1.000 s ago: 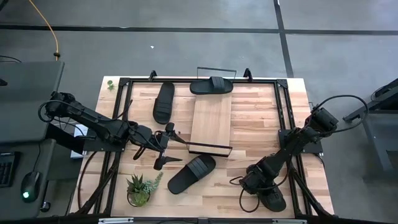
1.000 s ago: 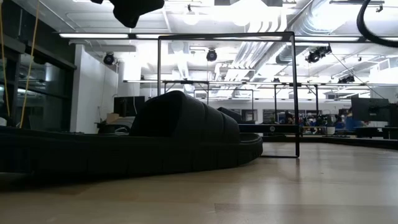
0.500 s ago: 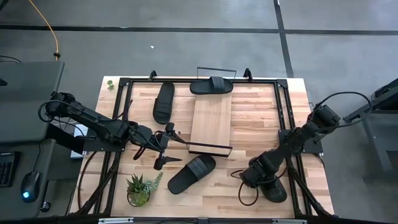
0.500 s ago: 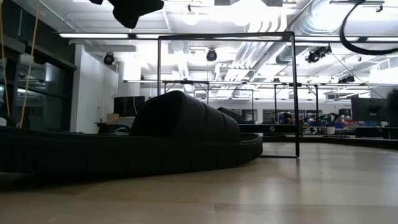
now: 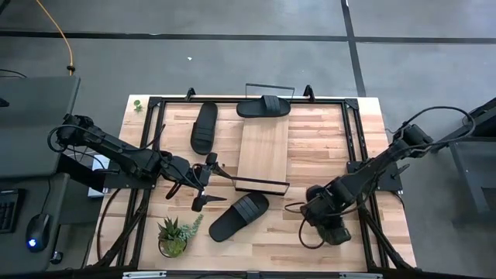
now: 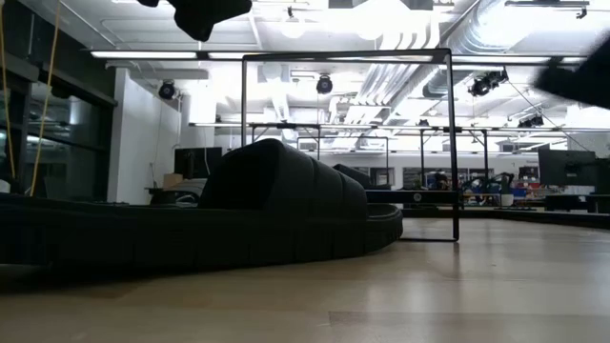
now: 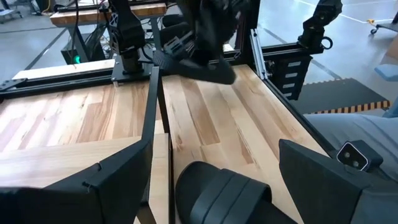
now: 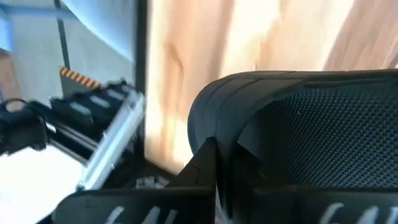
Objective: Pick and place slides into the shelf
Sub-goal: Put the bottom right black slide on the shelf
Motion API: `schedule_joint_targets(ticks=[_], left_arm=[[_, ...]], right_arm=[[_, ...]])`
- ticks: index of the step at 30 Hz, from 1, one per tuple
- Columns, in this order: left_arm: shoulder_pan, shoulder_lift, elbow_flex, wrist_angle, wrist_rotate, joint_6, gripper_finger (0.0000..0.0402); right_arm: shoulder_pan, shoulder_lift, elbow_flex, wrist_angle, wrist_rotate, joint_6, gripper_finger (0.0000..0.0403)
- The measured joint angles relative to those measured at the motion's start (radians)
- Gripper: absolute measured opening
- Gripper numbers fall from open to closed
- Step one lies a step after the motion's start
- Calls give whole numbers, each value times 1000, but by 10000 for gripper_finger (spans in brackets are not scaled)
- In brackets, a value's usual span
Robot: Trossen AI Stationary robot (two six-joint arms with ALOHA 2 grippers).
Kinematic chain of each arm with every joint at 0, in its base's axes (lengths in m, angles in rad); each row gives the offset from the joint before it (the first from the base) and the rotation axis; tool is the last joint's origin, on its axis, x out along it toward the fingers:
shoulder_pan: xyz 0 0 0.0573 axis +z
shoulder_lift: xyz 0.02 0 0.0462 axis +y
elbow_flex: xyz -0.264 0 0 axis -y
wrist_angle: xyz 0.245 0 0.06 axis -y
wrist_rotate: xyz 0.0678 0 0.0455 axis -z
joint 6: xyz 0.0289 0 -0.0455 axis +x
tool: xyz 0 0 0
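Note:
Four black slides show in the high view. One lies at the far left and one at the far edge, on the far end of the shelf, a light-wood board in a thin black wire frame at mid-table. A third lies on its sole near the front centre. My right gripper is shut on the fourth at the front right. My left gripper hovers open left of the shelf, pointing at the third slide, its fingers apart from it. My right gripper pinches the fourth slide between its two fingers at the rim of one rounded end of the sole, beside the dotted footbed. The fingers slant down onto it from above. In the left wrist view the slide hangs tilted, clear of the table.
A potted succulent stands at the front left near the third slide. Black frame rails run along the table's sides and far edge. Bare wood lies between the shelf and the right rail.
My right gripper has risen and drawn a little toward the table's far and left side, staying shut. The slide it holds has come up off the table at the front right corner and now hangs clear.

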Motion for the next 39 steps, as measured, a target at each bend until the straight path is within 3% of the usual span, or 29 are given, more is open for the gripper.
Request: schedule_joint_targets(ticks=[9, 16, 21, 28, 39], left_arm=[[0, 0, 0, 38, 12, 28, 328], [-1, 3, 0, 171, 174, 63, 328], [0, 29, 0, 221, 194, 84, 328], [-1, 116, 0, 321, 299, 167, 328], [0, 209, 10, 432, 372, 286, 328]], right_arm=[[0, 1, 300, 6, 120, -92, 0], [-4, 64, 431, 82, 106, -190, 0], [-31, 180, 470, 139, 13, -293, 0], [-75, 328, 536, 197, -111, -452, 0], [-117, 394, 646, 298, -224, -651, 0]])
